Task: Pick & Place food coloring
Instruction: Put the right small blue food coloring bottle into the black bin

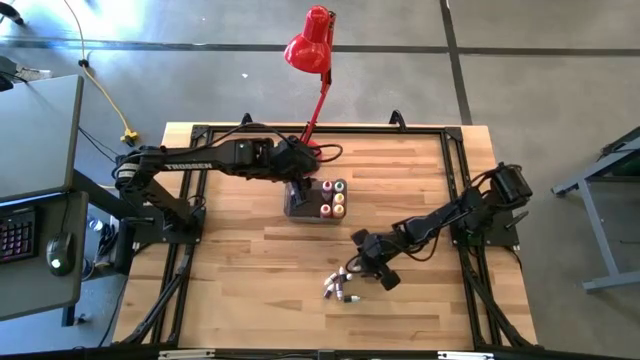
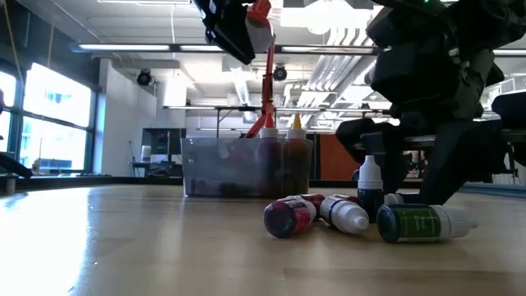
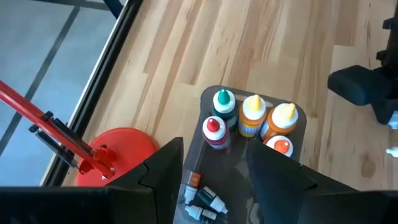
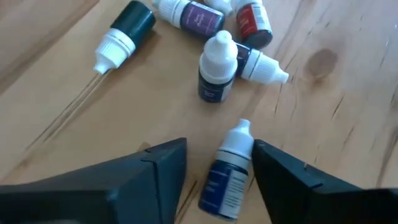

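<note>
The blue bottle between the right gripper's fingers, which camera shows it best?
The right wrist view: the blue bottle lies between the open fingers of the right gripper, white cap clear. In the high view it is hidden by the gripper, the low view cannot single it out, and the left wrist view misses it.

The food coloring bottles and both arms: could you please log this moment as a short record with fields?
tub: grey tub mid-table beside the red lamp, upright bottles standing at one end
loose bottles: small cluster on the wood; one blue bottle upright, the others lying down
left end effector: open, over the tub, holding nothing
right end effector: open, either side of a lying blue bottle, not closed on it
</note>
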### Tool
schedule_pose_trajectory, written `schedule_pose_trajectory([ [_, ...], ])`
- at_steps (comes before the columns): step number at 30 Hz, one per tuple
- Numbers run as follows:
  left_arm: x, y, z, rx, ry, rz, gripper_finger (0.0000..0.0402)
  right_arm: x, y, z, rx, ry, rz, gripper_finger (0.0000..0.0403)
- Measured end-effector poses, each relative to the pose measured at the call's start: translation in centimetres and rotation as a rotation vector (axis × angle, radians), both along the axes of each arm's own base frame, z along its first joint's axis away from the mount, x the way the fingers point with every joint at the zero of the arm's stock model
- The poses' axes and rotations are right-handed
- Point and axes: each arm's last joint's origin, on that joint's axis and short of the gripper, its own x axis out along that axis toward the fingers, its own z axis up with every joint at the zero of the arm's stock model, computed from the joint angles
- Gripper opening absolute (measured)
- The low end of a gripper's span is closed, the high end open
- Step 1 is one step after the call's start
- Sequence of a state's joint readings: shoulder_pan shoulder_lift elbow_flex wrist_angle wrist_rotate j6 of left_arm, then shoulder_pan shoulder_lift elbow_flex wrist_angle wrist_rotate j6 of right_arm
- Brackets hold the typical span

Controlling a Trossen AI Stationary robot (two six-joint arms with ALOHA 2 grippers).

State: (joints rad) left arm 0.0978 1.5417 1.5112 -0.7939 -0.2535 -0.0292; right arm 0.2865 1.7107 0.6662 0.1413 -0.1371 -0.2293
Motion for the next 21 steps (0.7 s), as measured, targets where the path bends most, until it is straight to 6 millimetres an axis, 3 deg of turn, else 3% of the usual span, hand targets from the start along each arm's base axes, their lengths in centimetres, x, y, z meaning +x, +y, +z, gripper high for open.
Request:
schedule_pose_trajectory([
  [9, 0.0, 0.0, 0.0, -0.021, -0.014, 0.051, 0.0172, 0.1, -0.1, 0.0, 0.025, 0.013, -0.128, 0.0072],
  [15, -1.1, 0.0, 1.1, -0.013, 0.011, 0.061, 0.0172, 1.4, 0.2, 1.2, 0.018, -0.072, -0.13, 0.0069],
  [21, -2.9, -0.5, 3.6, -0.057, 0.085, 0.086, 0.0172, 4.2, 0.0, 6.1, -0.212, -0.217, -0.119, 0.0097],
])
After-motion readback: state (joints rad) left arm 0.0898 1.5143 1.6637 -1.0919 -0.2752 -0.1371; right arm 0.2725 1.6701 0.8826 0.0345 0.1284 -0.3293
